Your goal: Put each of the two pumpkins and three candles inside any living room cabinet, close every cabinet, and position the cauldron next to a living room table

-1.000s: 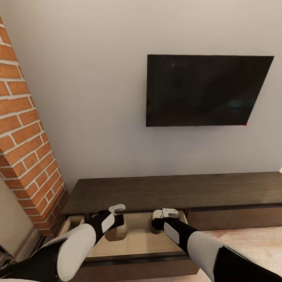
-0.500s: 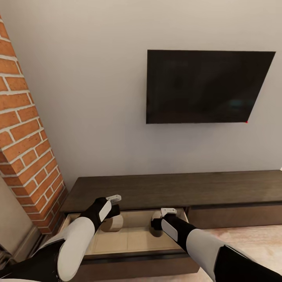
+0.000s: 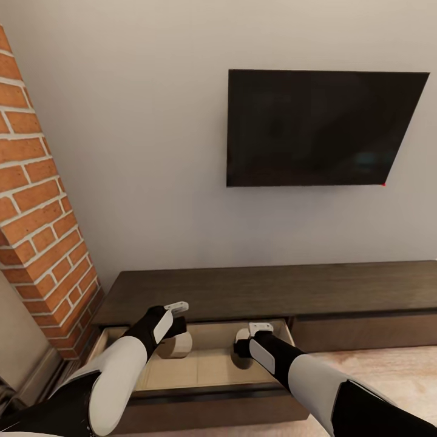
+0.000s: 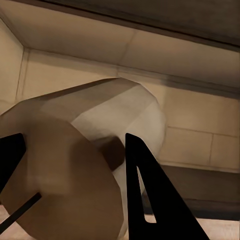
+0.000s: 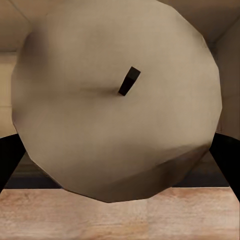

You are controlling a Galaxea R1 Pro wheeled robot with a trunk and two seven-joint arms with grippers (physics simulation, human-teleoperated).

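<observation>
In the head view we look down on the cabinet (image 3: 267, 294), a long low dark-brown unit running across the lower part of the frame under a black wall screen (image 3: 321, 127), with a brick column (image 3: 36, 212) at the left edge. One drawer (image 3: 200, 370) at the lower centre stands pulled out, its pale beige inside exposed.

Our left gripper (image 3: 173, 325) reaches into the left half of that drawer. A grey-beige candle (image 3: 175, 345) is right at its tip, inside the drawer. In the left wrist view this candle (image 4: 95, 150) is tilted, its flat wick end turned toward the camera, and the two dark fingers (image 4: 150, 195) stand on either side of it. The jaws look spread around the candle, but we cannot tell whether they press on it.

Our right gripper (image 3: 246, 343) is in the right half of the same drawer, with a second candle (image 3: 242, 335) at its tip. In the right wrist view that candle's round top (image 5: 117, 95) with its short dark wick (image 5: 129, 81) faces the camera, and dark fingers (image 5: 10, 160) show at both lower edges, flanking it. Here we cannot tell whether the jaws are clamped on it or merely open around it.

Pale wooden floor (image 3: 388, 370) shows at the lower right.
</observation>
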